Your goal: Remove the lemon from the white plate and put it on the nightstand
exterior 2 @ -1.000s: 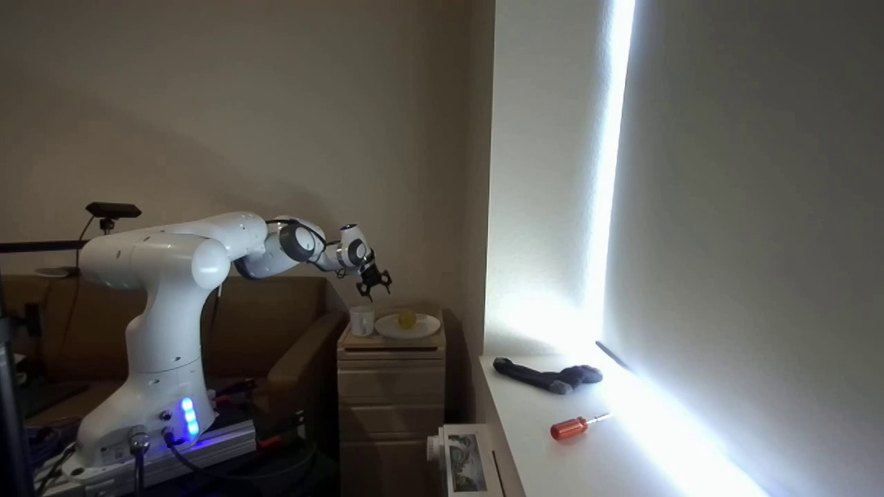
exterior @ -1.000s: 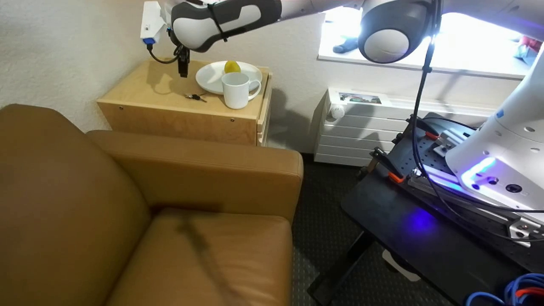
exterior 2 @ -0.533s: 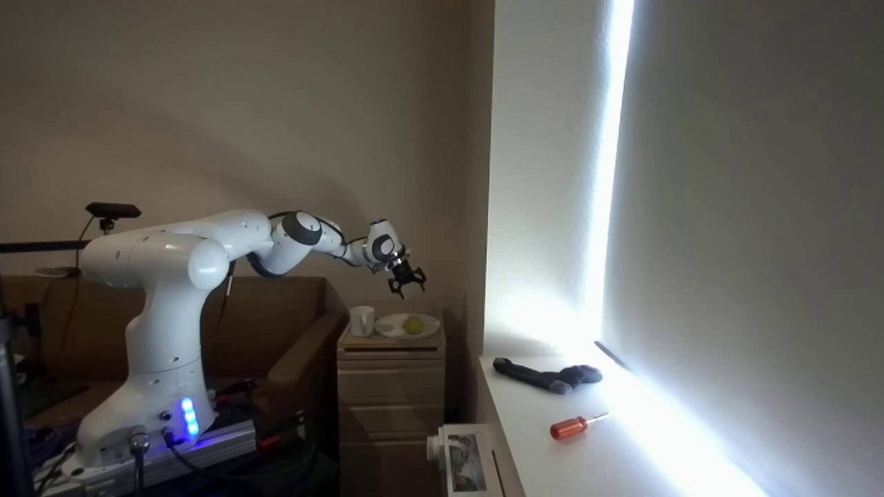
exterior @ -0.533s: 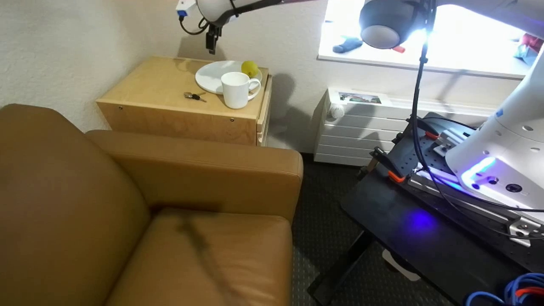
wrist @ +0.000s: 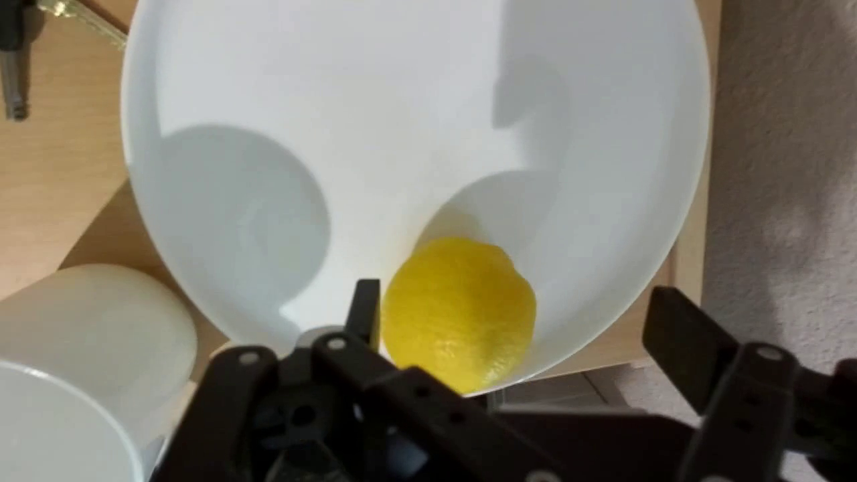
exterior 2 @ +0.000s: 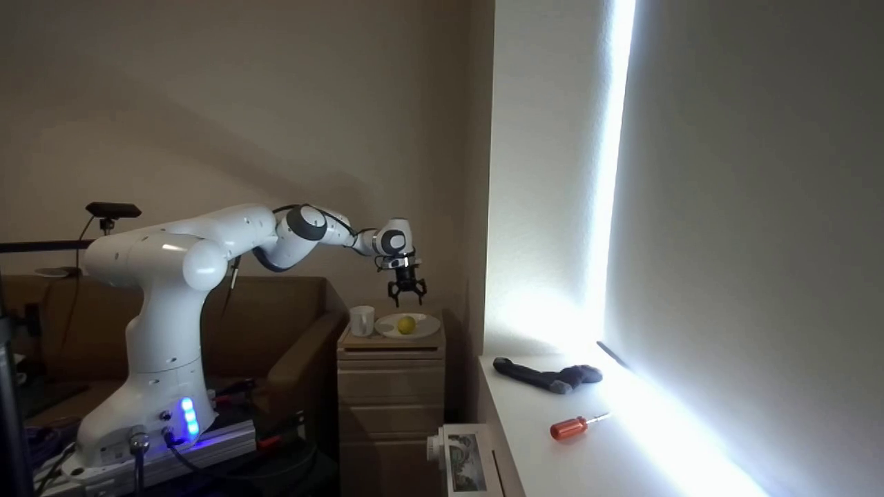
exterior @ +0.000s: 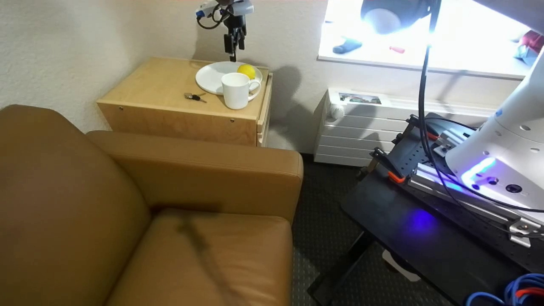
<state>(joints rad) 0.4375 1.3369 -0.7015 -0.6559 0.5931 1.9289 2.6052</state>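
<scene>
When looking at the one gripper (exterior 2: 409,304), see two black fingers (wrist: 686,345) spread wide, with a big gap between them. Look under it in both exterior views and find the one lemon (wrist: 458,314), near the fingertips but apart from them. From the wrist view, see it between the two fingers, much closer to the finger on the left of that picture. Spot a small bump on the lemon, pointing up and to the right in that view. Looks almost round from above, so cannot tell the long axis. Sits on the one white plate (wrist: 335,73), close to the rim. Just beside the plate, count one white mug (exterior: 235,91), standing upright. Near the mug, find two keys (exterior: 195,97) lying down. Under plate, mug and keys, see the one tan wooden nightstand (exterior: 161,80). Next to that, find one big brown leather seat (exterior: 212,246). Farther out, count one white heater (exterior: 357,131), with a gap between it and the nightstand. On the window sill (exterior 2: 525,442), count one red screwdriver (exterior 2: 570,429) and one dark thing (exterior 2: 548,377), too hard to name.
</scene>
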